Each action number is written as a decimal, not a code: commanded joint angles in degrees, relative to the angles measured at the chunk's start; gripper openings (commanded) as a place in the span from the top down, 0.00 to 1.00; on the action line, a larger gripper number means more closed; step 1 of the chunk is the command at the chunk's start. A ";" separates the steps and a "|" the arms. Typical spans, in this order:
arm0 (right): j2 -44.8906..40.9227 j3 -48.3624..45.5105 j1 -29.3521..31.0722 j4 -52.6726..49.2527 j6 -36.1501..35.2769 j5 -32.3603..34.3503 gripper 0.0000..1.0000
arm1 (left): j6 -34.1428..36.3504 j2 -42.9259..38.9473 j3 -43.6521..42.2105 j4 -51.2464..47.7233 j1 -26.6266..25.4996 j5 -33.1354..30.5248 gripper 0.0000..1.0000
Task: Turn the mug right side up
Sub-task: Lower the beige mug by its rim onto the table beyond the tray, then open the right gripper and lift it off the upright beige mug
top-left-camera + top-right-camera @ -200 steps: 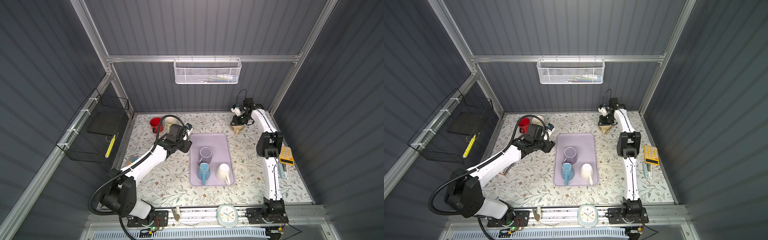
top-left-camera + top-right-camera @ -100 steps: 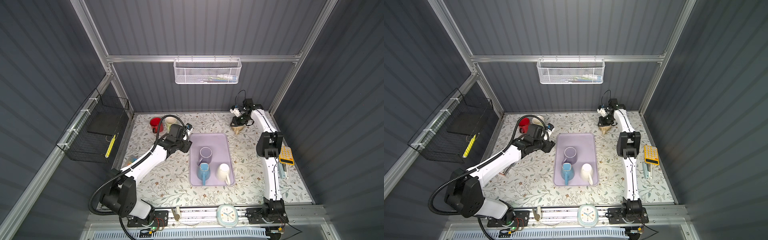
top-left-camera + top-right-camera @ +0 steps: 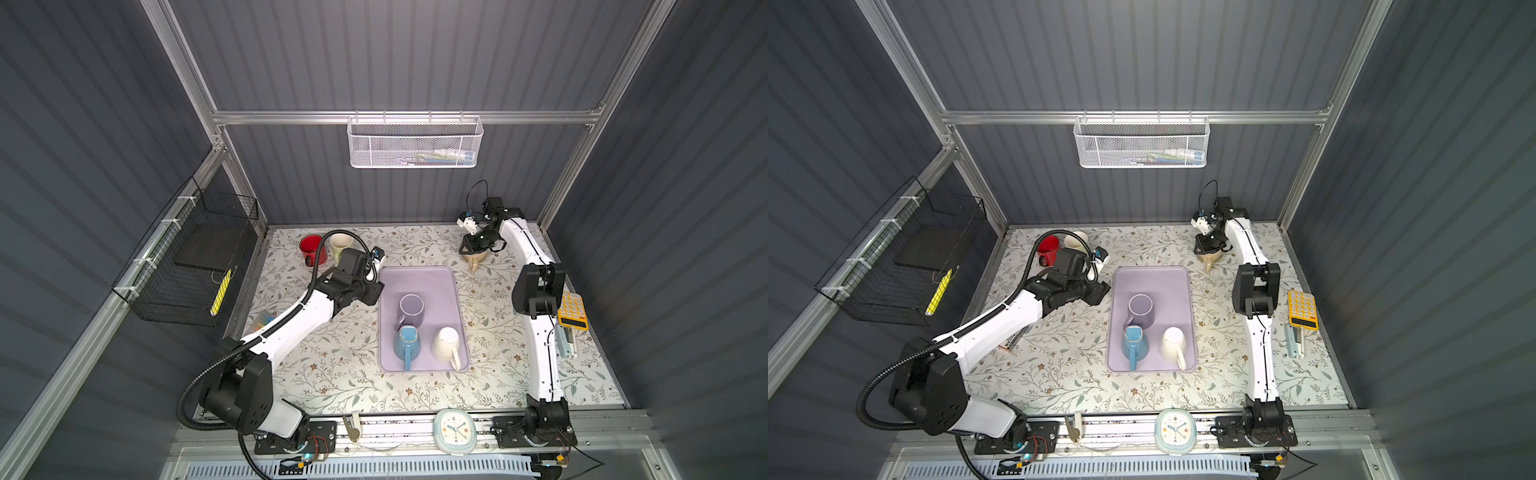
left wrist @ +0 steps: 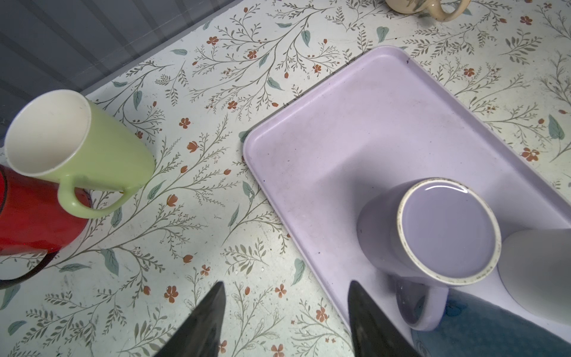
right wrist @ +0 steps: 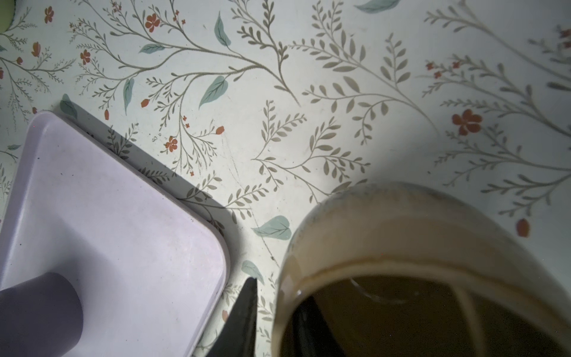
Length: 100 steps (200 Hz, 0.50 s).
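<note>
Beige mug [image 3: 475, 261] stood at the back right of the floral table [image 3: 345, 374], clear of the purple tray [image 3: 415, 277]; both top views agreed. Right gripper [image 3: 473, 250] hung directly over it, too small there to read. Left gripper [image 3: 372, 291] hovered by the tray's left edge.

Left wrist view: left gripper [image 4: 285, 287] had its fingers apart, with nothing between them. Purple mug [image 4: 445, 228] sat base-up on the tray.

Right wrist view: I looked down into the open mouth of the beige mug [image 5: 401, 235], so I judged it right side up and the turn itself done. Right gripper [image 5: 275, 296] straddled the wall, one finger inside and one outside. A sliver of table showed beside the outer finger, and I could not tell whether the jaws pinched the wall or stood free of it. Left to do, as I read it: release and lift clear.
</note>
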 commanded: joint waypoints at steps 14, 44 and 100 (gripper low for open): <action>-3.63 -0.72 0.10 -0.38 -0.50 1.62 0.70 | 0.89 -0.57 -0.01 -0.53 -0.33 0.81 0.37; -4.03 -0.83 -0.14 -0.03 0.01 2.73 0.67 | 0.89 -0.61 0.09 -0.61 -0.31 0.79 0.37; -4.97 0.03 -0.43 0.31 1.50 4.46 0.65 | 0.85 -0.96 0.26 -0.67 -0.33 0.53 0.37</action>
